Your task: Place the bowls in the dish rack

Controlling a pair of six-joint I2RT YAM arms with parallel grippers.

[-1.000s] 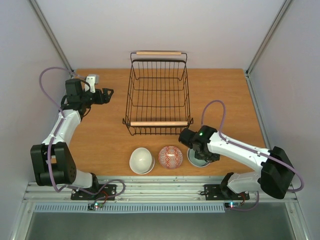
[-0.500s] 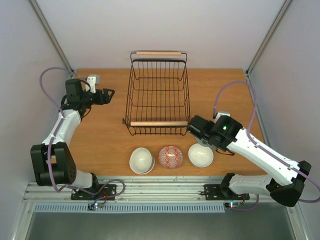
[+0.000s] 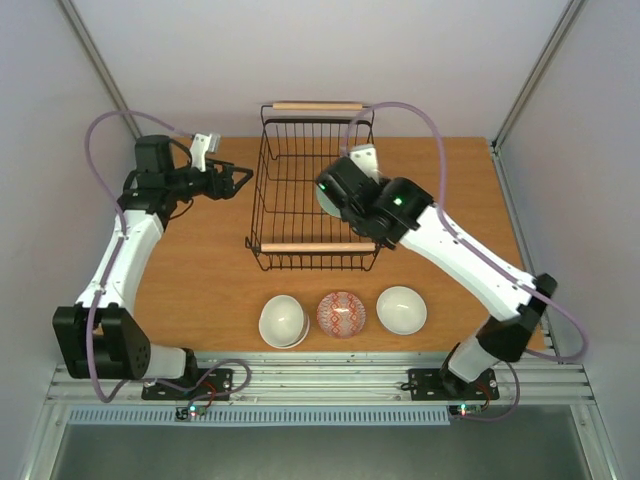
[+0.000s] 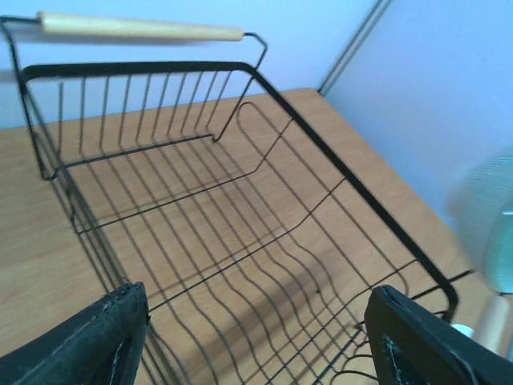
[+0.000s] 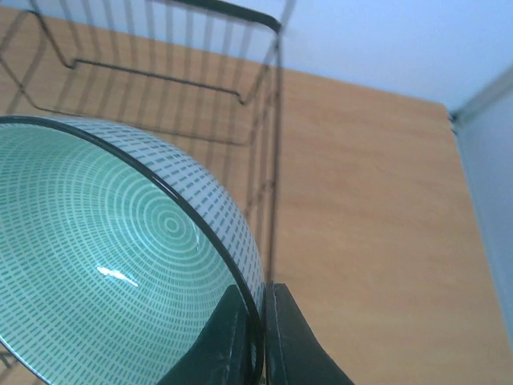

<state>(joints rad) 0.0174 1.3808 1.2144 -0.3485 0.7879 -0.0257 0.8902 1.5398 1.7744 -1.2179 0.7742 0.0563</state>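
From the top view, little of the pale green bowl (image 3: 322, 196) can be seen. The right arm's wrist covers most of it, leaving a thin curved sliver over the right half of the dish rack (image 3: 262, 185). The right wrist view shows more, a ringed, dotted green inside with a dark rim. There the bowl is cut off by the left and bottom edges of the picture. In the left wrist view it is only a pale blur beyond the rack's right rim.

The right gripper (image 5: 255, 325) is clenched on the bowl's rim, one finger inside the wall and one outside. The bowl is tipped up on edge, with its opening facing the wrist camera. It hangs above the rack's wire floor, inside the right wall. It is held clear of the wires.

The left gripper (image 3: 240, 178) is released, with its two dark fingers spread wide and nothing between them. It hovers just beside the rack's left wall and points into the rack.

Three more bowls sit on the bench (image 3: 200, 270) in a row in front of the rack's near side. They are a cream-white bowl (image 3: 283, 320), a red-patterned bowl (image 3: 341, 313) and a white bowl (image 3: 401, 309). The cream-white bowl's rim looks doubled, but it is too small to tell whether two are stacked there.
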